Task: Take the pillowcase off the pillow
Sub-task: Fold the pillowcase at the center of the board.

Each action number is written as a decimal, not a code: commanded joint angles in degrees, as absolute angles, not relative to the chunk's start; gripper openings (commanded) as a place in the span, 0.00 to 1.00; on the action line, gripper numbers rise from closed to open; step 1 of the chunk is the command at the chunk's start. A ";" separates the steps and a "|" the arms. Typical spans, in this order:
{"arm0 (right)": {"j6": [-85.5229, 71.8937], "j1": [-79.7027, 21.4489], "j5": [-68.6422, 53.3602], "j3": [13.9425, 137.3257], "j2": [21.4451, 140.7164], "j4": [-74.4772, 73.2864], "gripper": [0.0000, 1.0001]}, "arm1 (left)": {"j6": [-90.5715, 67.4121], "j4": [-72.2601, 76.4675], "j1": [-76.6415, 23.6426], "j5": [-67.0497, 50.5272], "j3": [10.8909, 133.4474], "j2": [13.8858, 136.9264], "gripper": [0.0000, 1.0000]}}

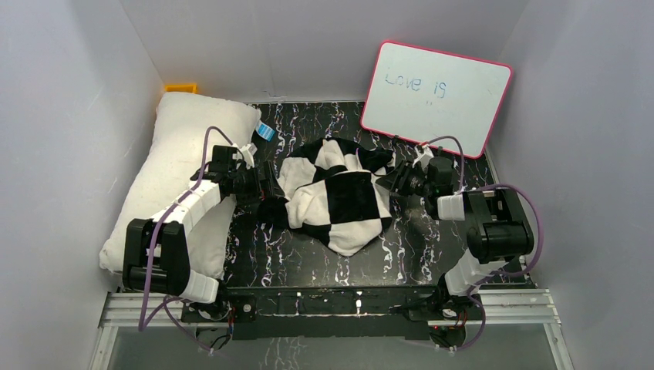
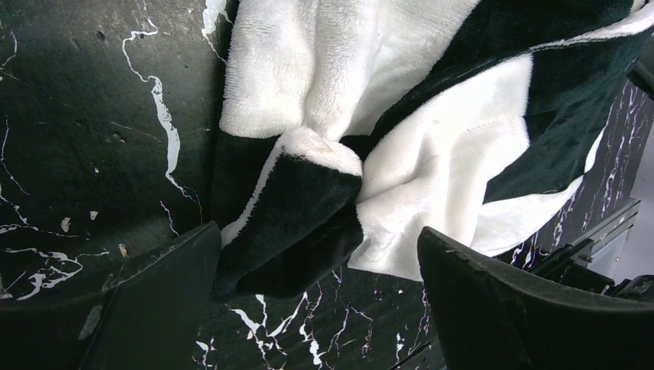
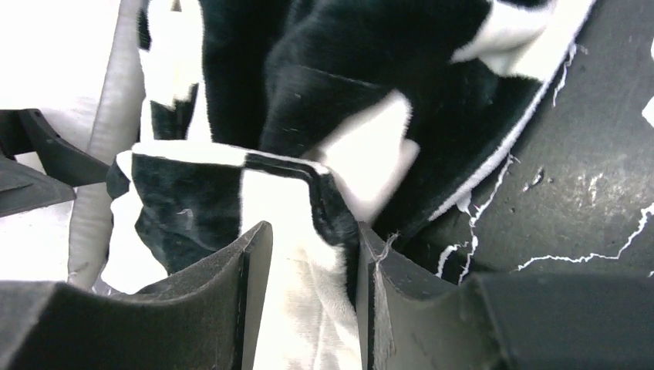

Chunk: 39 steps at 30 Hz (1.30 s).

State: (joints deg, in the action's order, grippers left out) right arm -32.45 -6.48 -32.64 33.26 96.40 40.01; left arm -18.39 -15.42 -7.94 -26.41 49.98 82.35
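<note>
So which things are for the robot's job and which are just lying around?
For the job: pillowcase, pillow.
Just lying around: whiteboard, yellow thing behind the pillow, small blue thing beside it.

The pillowcase (image 1: 335, 196) lies mid-table (image 1: 308, 266), the pillow (image 1: 185, 154) at its left, whiteboard (image 1: 436, 96) behind.

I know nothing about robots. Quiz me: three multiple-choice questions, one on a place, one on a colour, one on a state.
1. Where is the white pillow? A by the left wall; B by the right wall; C in the centre.
2. The frame of the whiteboard is: A blue; B pink; C green.
3. The checkered pillowcase is: A on the pillow; B crumpled, off it; C neatly folded.
Answers: A, it hugs the left wall; B, pink rim; B, bunched beside the bare pillow.
</note>
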 commanded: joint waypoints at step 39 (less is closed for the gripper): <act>-30.81 -4.71 -20.23 36.53 67.69 33.22 0.00 | -24.63 -9.77 -10.96 -29.53 44.31 83.67 0.95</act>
State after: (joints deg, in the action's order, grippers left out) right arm -31.66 -5.91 -26.50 32.49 77.03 34.30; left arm -20.91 -11.75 -7.94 -28.18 46.52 83.09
